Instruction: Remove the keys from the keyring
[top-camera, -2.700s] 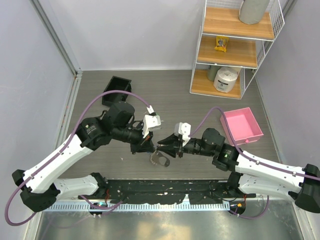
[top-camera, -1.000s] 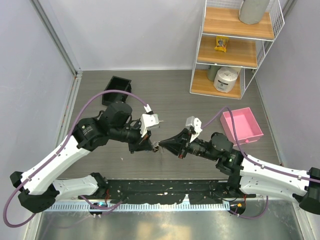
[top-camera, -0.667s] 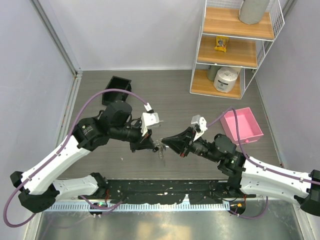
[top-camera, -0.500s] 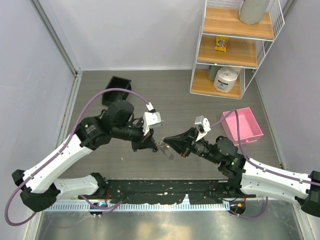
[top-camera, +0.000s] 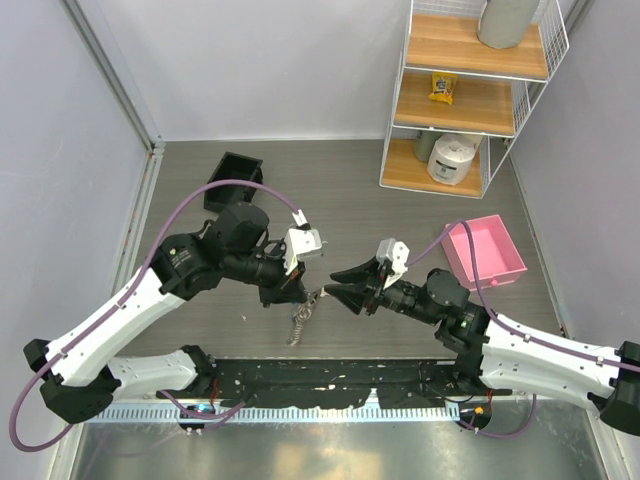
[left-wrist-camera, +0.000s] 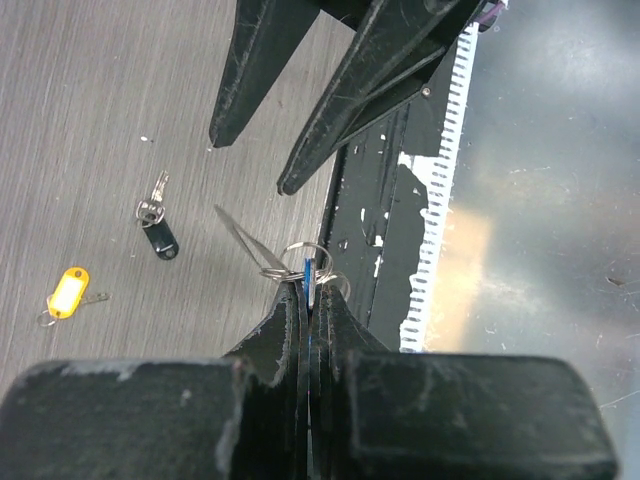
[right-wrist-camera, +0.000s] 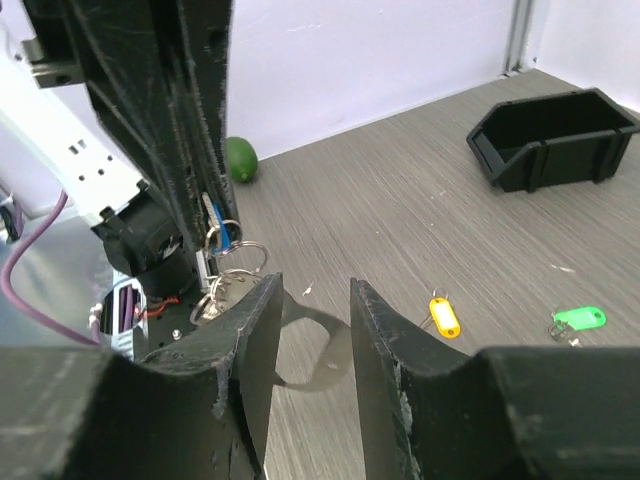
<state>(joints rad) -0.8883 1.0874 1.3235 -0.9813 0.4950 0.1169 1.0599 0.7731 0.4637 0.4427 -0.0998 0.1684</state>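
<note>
My left gripper (top-camera: 300, 290) is shut on the blue-headed key (left-wrist-camera: 308, 281). The keyring (top-camera: 300, 322) hangs from that key over the table's near edge. In the left wrist view its wire loops (left-wrist-camera: 274, 266) and flat metal strip (left-wrist-camera: 240, 240) show just past my fingertips. My right gripper (top-camera: 340, 283) is open, close to the right of the keyring and apart from it. In the right wrist view the strip (right-wrist-camera: 340, 340) lies between its fingers and the blue key (right-wrist-camera: 219, 230) is at the left. A black-headed key (left-wrist-camera: 158, 233), a yellow one (right-wrist-camera: 443, 316) and a green one (right-wrist-camera: 578, 318) lie loose on the floor.
A pink tray (top-camera: 485, 250) sits at the right and a black bin (top-camera: 233, 178) at the back left. A wire shelf rack (top-camera: 470, 90) stands at the back right. A round green object (right-wrist-camera: 240, 158) lies by the wall. The black mounting rail (top-camera: 330, 375) runs along the near edge.
My right gripper, pinched at the keyring a second ago, has opened and drawn back a little. The keyring has swung down and now dangles from my left gripper alone.
</note>
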